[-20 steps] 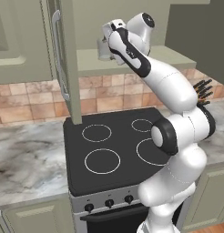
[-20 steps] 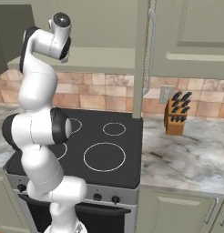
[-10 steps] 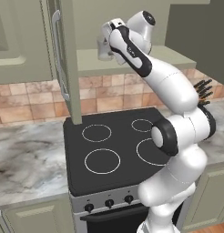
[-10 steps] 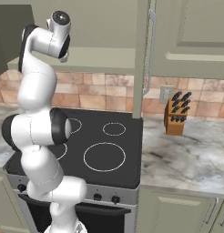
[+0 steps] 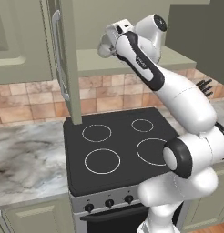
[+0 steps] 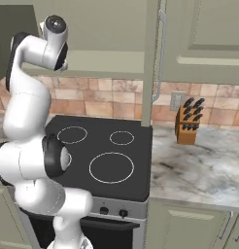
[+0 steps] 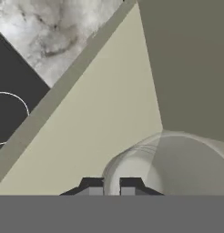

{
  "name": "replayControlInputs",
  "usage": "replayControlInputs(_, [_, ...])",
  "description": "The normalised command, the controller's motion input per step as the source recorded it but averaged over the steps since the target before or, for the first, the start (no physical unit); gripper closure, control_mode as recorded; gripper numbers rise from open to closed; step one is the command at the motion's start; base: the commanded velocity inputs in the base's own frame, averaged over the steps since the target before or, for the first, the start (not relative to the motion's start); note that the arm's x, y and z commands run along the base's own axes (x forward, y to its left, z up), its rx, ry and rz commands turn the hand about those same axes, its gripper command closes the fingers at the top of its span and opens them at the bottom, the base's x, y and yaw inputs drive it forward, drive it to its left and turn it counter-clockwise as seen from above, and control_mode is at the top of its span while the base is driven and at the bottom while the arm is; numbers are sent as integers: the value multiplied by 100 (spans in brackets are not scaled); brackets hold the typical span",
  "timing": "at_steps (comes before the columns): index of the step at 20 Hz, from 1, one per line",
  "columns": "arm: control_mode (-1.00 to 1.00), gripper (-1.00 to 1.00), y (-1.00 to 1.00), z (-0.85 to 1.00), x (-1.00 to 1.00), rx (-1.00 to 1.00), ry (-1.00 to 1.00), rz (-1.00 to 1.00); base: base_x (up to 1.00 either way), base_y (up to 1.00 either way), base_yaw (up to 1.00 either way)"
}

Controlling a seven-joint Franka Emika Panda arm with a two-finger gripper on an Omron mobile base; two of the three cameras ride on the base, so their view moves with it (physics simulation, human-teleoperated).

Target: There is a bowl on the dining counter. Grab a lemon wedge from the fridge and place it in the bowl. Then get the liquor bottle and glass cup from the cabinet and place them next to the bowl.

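A: Clear glass cup (image 7: 177, 164) is held in the gripper, lifted off the cabinet (image 5: 132, 61) shelf. Hand view shows the rim curving just past the two fingertips (image 7: 93, 184).

B: Gripper state?

A: Clenched. Fingertips nearly together, with the cup's near wall at them. Reads as a grip on the cup, though the contact itself is cut off at the bottom edge of the hand view.

B: Where's the arm?

A: Reaching up into the open cabinet above the stove (image 5: 114, 150). In the left base view the hand is at shelf level, cup (image 5: 104, 48) a pale round shape just beside it. Cabinet door (image 5: 68, 59) stands open edge-on, silver handle (image 5: 59, 54) facing left.

B: Anything else around?

A: Marble counter (image 6: 199, 165) either side of the stove, knife block (image 6: 188, 121) on the right against the tile wall. Hand view looks down past the shelf edge onto the hob and the marble.
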Motion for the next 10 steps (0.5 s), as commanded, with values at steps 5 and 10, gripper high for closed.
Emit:
replayControlInputs(5, [-100, 100, -3, -1, -100, 0, -10, -4, 0, 0, 0])
replayControlInputs(10, [-100, 100, -31, 0, -100, 8, -3, 0, 0, 0, 0])
